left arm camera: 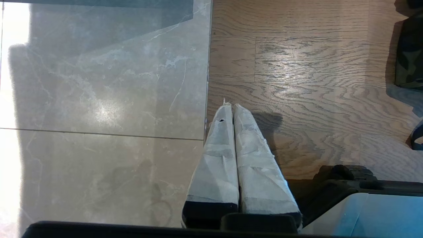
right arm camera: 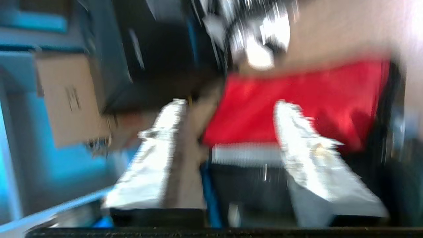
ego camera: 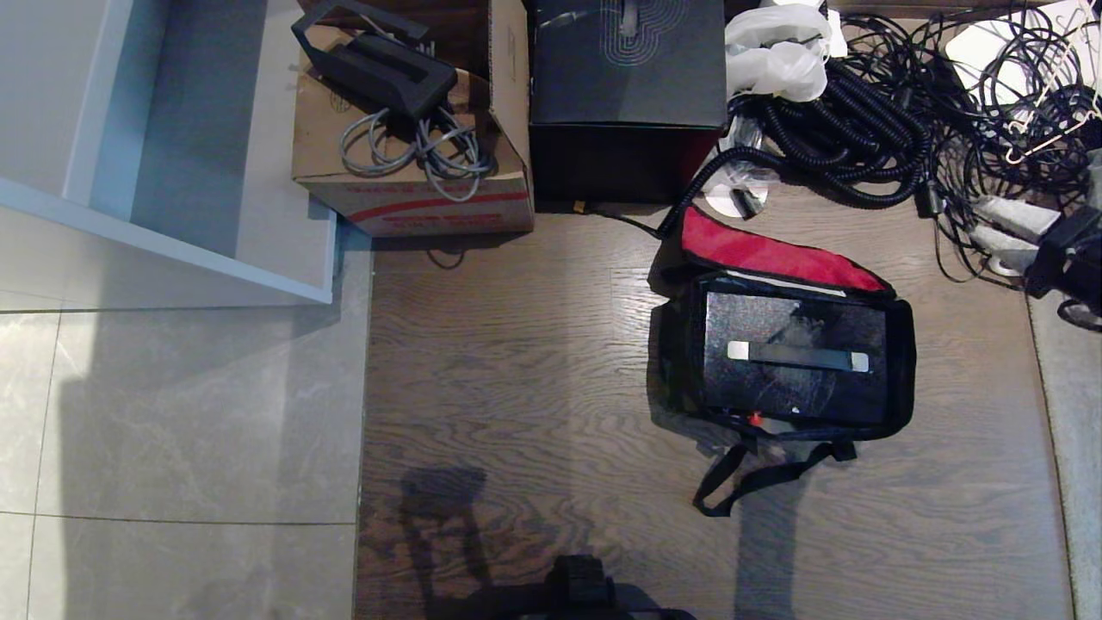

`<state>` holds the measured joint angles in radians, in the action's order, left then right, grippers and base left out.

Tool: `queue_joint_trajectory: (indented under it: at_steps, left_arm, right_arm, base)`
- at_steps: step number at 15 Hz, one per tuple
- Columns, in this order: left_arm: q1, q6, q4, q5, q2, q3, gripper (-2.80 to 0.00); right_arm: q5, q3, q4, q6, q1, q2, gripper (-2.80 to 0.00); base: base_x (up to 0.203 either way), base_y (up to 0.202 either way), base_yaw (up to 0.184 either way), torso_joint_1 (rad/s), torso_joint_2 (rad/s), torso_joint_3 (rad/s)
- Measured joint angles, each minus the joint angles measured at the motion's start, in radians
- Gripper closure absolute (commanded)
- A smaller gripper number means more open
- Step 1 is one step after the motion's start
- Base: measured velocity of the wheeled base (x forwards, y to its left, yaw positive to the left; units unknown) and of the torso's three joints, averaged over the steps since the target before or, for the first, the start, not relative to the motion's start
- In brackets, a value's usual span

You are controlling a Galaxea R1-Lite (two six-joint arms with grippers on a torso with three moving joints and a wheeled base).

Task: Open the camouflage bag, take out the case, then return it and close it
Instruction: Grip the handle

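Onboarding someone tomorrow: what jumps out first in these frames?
The open bag on the wood floor at right, its red lid flipped back and the case lying inside. Behind it a black box sits between a cardboard carton and a tangle of cables. The right gripper, jaws apart and empty, faces the lid.

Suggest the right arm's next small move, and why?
Probably steer the right gripper toward the case's black handle with silver ends. The camouflage bag lies open, red lid lining folded back, with the speckled black hard case inside. The jaws stand apart, holding nothing.
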<state>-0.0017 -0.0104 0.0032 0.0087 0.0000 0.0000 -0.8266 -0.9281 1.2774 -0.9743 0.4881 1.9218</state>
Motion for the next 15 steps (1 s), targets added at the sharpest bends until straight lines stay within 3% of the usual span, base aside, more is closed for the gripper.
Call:
queue_joint_trajectory:
  at_steps: [2, 4, 7, 9, 11, 13, 15]
  left_arm:
    - [0.000, 0.000, 0.000, 0.000, 0.000, 0.000, 0.00]
    - [0.000, 0.000, 0.000, 0.000, 0.000, 0.000, 0.00]
    - [0.000, 0.000, 0.000, 0.000, 0.000, 0.000, 0.00]
    - [0.000, 0.000, 0.000, 0.000, 0.000, 0.000, 0.00]
    - [0.000, 0.001, 0.000, 0.000, 0.000, 0.000, 0.00]
    - [0.000, 0.000, 0.000, 0.000, 0.000, 0.000, 0.00]
    - [0.000, 0.000, 0.000, 0.000, 0.000, 0.000, 0.00]
  right_arm:
    - [-0.035, 0.108, -0.086, 0.048, 0.000, -0.062, 0.00]
    - [-0.048, 0.225, -0.182, 0.153, 0.000, -0.151, 0.00]
    - [-0.023, 0.447, -0.324, 0.443, 0.005, -0.316, 0.00]
    - [0.042, 0.634, -0.393, 0.664, 0.010, -0.455, 0.00]
    - [0.124, 0.802, -0.433, 0.831, -0.011, -0.612, 0.00]
    - [0.226, 0.892, -0.501, 0.918, -0.080, -0.776, 0.00]
    - [0.386, 0.919, -0.605, 0.944, -0.222, -0.941, 0.00]
  base:
    - [0.000, 0.000, 0.000, 0.000, 0.00, 0.000]
    - [0.000, 0.000, 0.000, 0.000, 0.00, 0.000]
    - [0.000, 0.000, 0.000, 0.000, 0.00, 0.000]
    - [0.000, 0.000, 0.000, 0.000, 0.00, 0.000]
    - [0.000, 0.000, 0.000, 0.000, 0.00, 0.000]
    - [0.000, 0.000, 0.000, 0.000, 0.00, 0.000]
    - [0.000, 0.000, 0.000, 0.000, 0.00, 0.000]
